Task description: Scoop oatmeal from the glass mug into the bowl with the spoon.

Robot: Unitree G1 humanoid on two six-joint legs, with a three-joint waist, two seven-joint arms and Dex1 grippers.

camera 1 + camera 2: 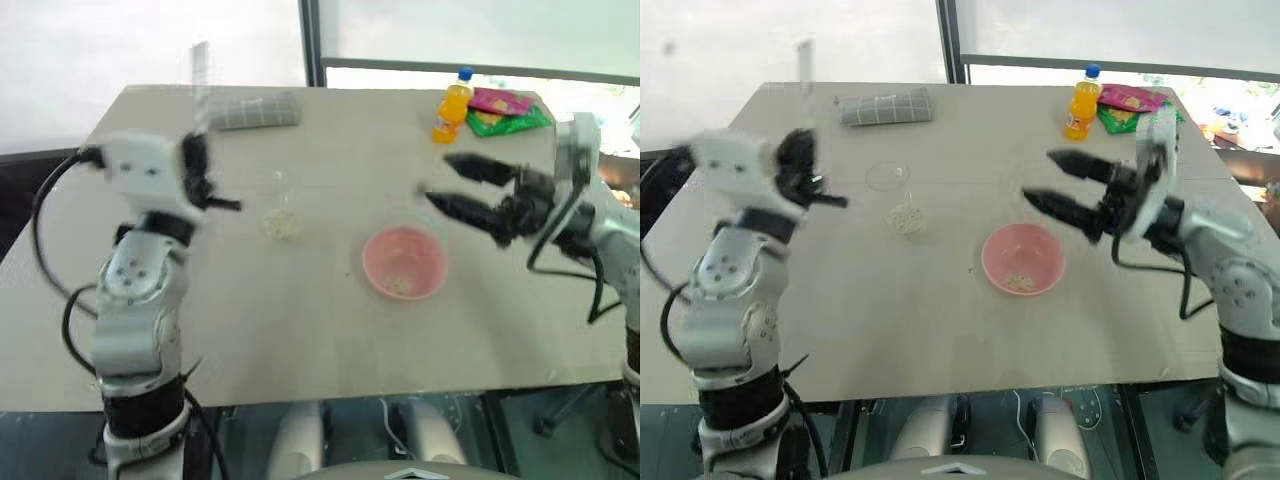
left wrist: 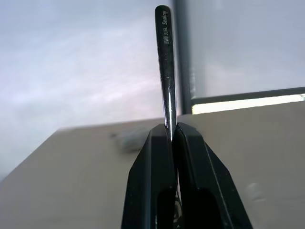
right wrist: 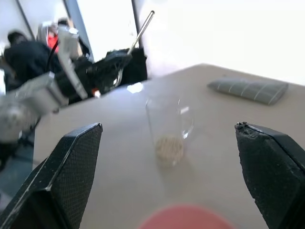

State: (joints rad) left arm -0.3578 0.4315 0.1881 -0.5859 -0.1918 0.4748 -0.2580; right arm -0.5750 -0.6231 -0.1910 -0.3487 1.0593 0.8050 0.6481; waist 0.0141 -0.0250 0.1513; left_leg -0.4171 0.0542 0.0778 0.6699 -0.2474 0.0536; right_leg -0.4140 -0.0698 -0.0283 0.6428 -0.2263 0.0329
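- Eye views: my left pincer grips the spoon, handle upright, beside the glass mug on the desk.
- Right wrist: my right pincer gapes wide, facing the mug; the bowl lies below.

Bright window glare, motion-blurred arm

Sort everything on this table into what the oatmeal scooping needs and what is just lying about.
Needed for the job:
- glass mug with oatmeal in its bottom
- pink bowl, a few flakes inside
- spoon, clamped in the left gripper
- right gripper, open, empty

Just lying about:
- orange drink bottle
- snack packets
- grey checked cloth
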